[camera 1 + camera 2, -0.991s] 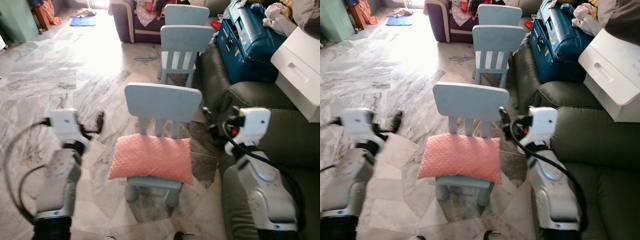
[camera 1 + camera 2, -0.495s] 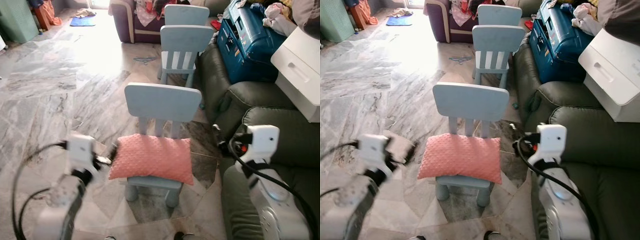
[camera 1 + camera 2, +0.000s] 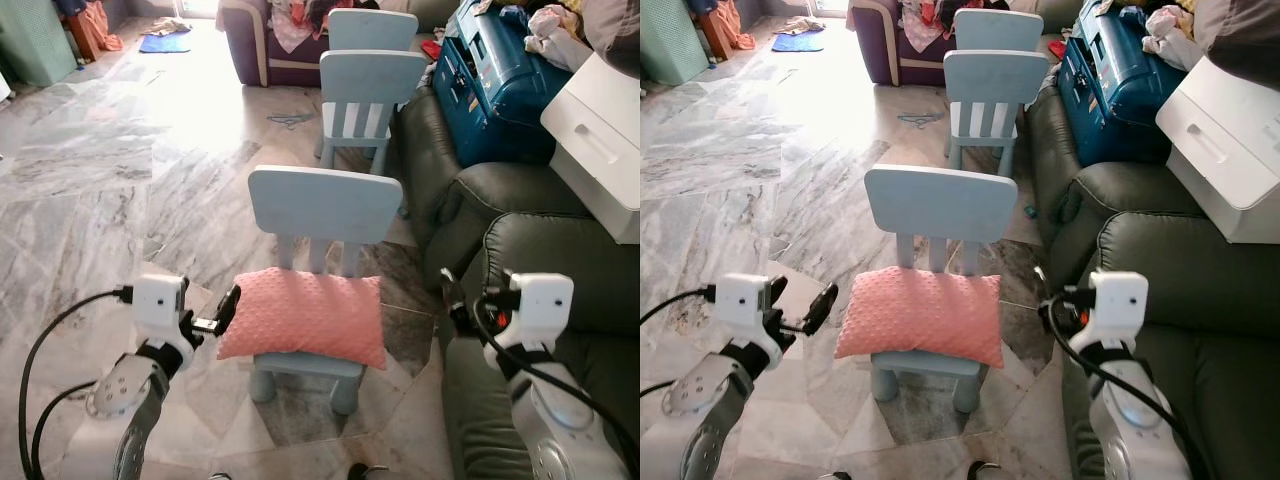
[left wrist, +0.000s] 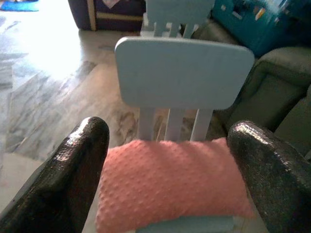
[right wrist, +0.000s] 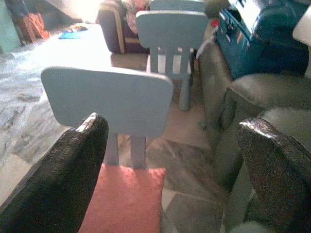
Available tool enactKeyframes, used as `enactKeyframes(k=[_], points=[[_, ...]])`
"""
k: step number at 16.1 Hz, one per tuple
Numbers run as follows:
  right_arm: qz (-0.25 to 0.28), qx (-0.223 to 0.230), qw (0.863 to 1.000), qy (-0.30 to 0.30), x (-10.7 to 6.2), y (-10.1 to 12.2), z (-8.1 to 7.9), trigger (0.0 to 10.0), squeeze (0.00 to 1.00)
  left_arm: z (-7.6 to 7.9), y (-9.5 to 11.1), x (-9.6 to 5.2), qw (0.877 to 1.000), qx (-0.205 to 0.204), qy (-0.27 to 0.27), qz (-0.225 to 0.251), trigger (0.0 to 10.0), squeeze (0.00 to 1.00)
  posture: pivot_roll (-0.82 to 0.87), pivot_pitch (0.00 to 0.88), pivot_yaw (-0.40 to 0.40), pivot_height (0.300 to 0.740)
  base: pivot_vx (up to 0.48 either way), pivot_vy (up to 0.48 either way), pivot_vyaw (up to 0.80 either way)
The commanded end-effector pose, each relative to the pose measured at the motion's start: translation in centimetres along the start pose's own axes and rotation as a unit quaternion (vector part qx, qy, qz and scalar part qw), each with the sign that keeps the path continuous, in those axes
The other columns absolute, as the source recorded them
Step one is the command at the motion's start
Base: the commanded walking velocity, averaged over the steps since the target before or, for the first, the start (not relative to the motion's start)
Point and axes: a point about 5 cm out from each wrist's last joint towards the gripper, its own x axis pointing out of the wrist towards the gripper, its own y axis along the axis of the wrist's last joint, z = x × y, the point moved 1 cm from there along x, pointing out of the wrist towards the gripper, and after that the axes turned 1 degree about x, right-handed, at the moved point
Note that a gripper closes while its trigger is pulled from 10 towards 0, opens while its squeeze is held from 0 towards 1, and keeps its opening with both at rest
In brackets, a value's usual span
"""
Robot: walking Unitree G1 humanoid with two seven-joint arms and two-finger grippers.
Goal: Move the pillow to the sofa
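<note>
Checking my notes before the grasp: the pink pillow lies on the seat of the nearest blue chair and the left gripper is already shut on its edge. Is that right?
Not quite. The pink pillow does lie on the seat of the nearest blue chair, but the left gripper is open beside its edge, not shut on it. The left wrist view shows both fingers spread wide with the pillow ahead between them.

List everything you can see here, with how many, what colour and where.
pillow: 1, pink, on the nearest chair's seat
chairs: 3, pale blue, in a row ahead
sofa: 1, dark green, on the right
case: 1, blue, on the sofa
box: 1, white, on the sofa
armchair: 1, purple, far end
mat: 1, blue, far floor
floor: grey marble
left gripper: open, at the pillow's left edge
right gripper: open, right of the pillow, apart from it
</note>
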Motion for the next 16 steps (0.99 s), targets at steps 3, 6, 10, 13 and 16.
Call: enactKeyframes(k=[3, 6, 10, 13, 16], points=[[0.012, 0.003, 1.000, 0.003, 0.10, 0.78, -0.27, 10.0, 0.00, 0.25, 0.45, -0.27, 1.000, -0.022, -0.014, 0.007, 10.0, 0.00, -0.13, 0.127, -0.012, 0.740, 0.000, 0.000, 0.00], [0.013, 0.005, 1.000, 0.008, 0.16, 0.92, -0.58, 10.0, 0.00, 0.30, 0.61, -0.43, 0.999, -0.031, -0.016, 0.015, 10.0, 0.00, -0.13, 0.131, -0.011, 0.740, 0.192, 0.000, 0.00], [0.012, 0.006, 1.000, 0.009, 0.15, 0.83, -0.77, 10.0, 0.00, 0.22, 0.66, -0.33, 0.999, -0.032, -0.017, 0.013, 10.0, 0.00, -0.13, 0.133, -0.009, 0.740, 0.300, 0.000, 0.00], [0.012, 0.007, 1.000, 0.011, 0.24, 0.84, -0.86, 10.0, 0.00, 0.28, 0.65, -0.28, 0.999, -0.034, -0.018, 0.011, 10.0, 0.00, -0.13, 0.134, -0.009, 0.740, 0.301, 0.000, 0.00], [0.012, 0.007, 1.000, 0.012, 0.30, 0.90, -0.96, 10.0, 0.00, 0.33, 0.66, -0.36, 0.999, -0.036, -0.020, 0.010, 10.0, 0.00, -0.13, 0.136, -0.009, 0.740, 0.299, 0.000, 0.00]])
